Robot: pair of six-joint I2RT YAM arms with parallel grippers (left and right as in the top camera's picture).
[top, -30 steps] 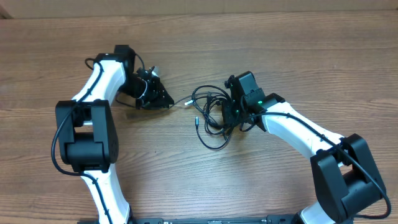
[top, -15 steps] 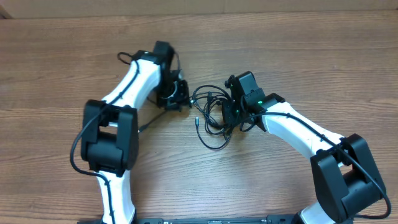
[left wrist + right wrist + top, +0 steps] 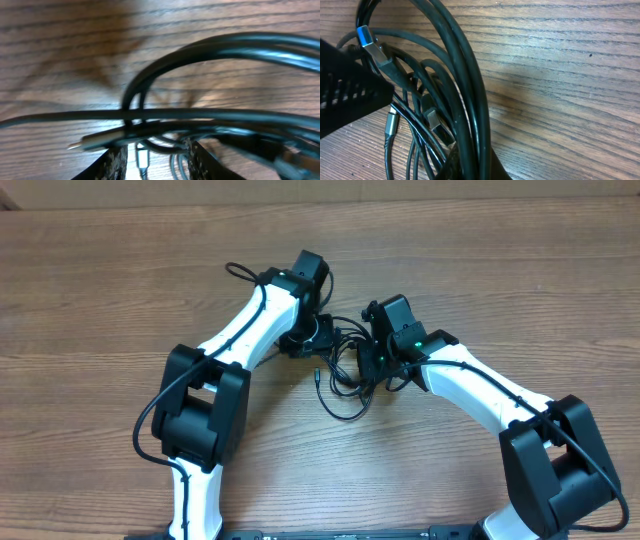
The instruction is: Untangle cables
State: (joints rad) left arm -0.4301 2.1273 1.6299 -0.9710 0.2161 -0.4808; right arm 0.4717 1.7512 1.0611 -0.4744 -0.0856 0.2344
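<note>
Left wrist: left gripper (image 3: 155,157) spread around cables (image 3: 200,117); right gripper (image 3: 372,365) pinching them. Close left on one cable only, pull sideways slowly.

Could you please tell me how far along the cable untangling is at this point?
Nothing looks done: the thin black cables lie in one looped tangle. In hand: the right gripper sits on the bundle, grip unclear, and the left gripper is open at the crossing strands. Left: pulling every cord apart.
</note>
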